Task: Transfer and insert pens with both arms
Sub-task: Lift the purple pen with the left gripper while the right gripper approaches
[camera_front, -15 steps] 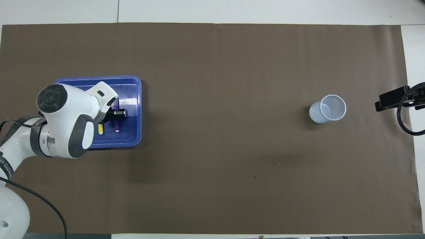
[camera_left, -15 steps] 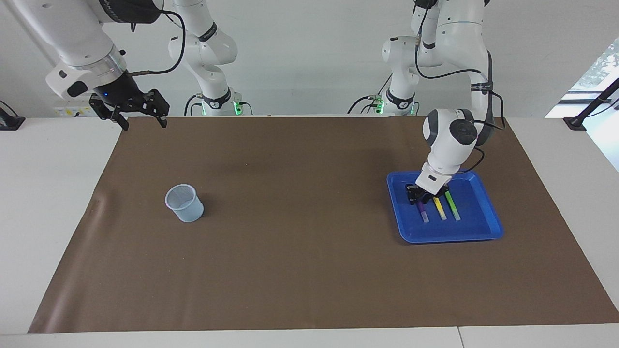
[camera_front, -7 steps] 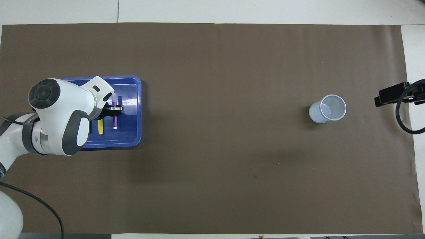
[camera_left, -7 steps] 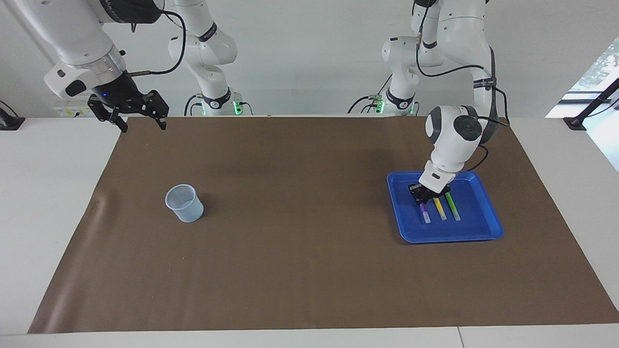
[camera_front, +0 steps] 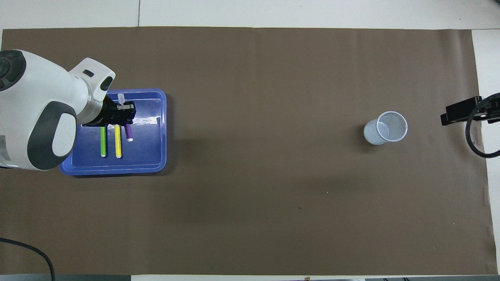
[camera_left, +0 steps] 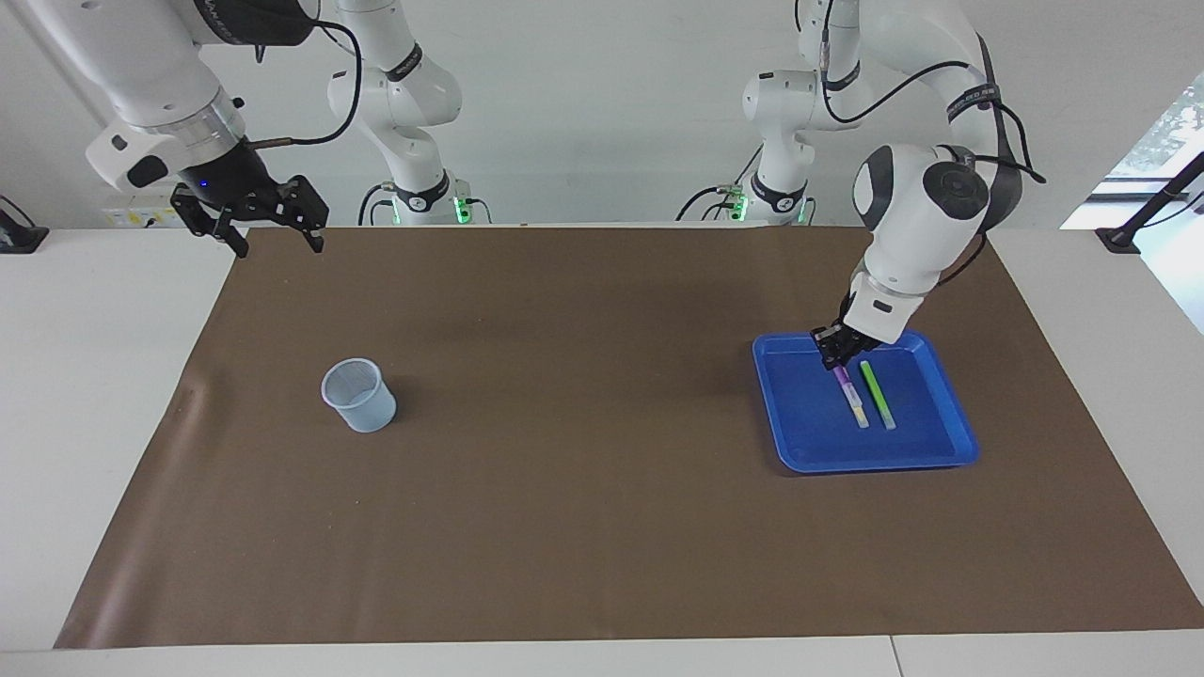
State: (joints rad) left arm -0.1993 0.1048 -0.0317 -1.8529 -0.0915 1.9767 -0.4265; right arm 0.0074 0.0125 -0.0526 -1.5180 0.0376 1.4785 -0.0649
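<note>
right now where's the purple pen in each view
Facing view: purple pen held in the left gripper, over the blue tray, toward the picture's right.
Overhead view: same pen in that gripper, picture's left.
Shared landmark: the blue tray.

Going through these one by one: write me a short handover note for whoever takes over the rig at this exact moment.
Left gripper: shut on the purple pen, lifted over the blue tray.
Right gripper: open, waiting over the brown mat's edge at its arm's end.
Yellow pen and green pen lie side by side in the tray.
Mesh cup stands empty toward the right arm's end.
Done: purple pen picked.
Left: hand it over, insert it, then the other two.
</note>
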